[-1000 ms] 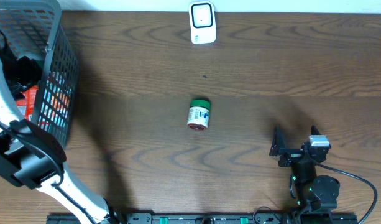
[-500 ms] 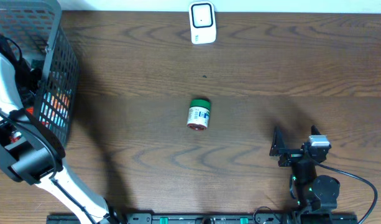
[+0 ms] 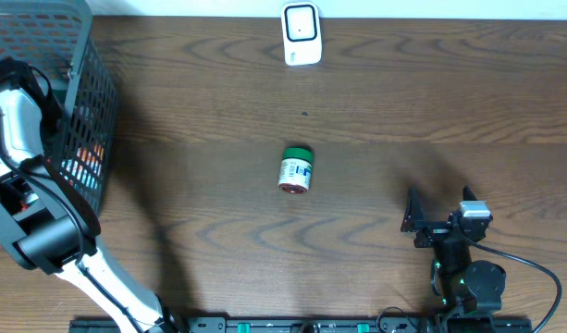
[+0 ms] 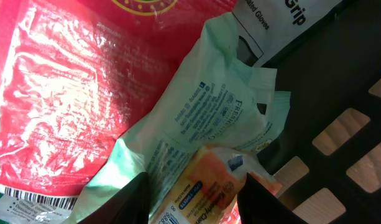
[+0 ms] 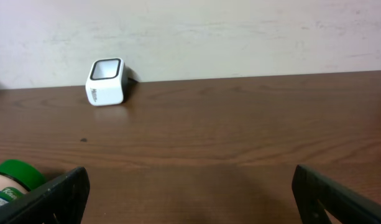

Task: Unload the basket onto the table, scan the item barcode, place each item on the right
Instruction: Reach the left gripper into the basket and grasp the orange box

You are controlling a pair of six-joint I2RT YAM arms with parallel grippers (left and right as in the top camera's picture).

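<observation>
Pack [image 4: 202,183]: orange, in the basket [image 3: 84,92].
Handling: likely light, soft, slippery film; grip its flat middle.
Left gripper [image 4: 193,196]: in the basket, jaws half closed around pack; cannot tell if it holds.
Right gripper [image 5: 190,199]: outside the basket, wide open, empty.

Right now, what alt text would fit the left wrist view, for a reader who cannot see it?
The left claw is inside a black basket, its fingers either side of an orange packet. Behind that lie a pale green packet, a red bag and a white pack.
</observation>
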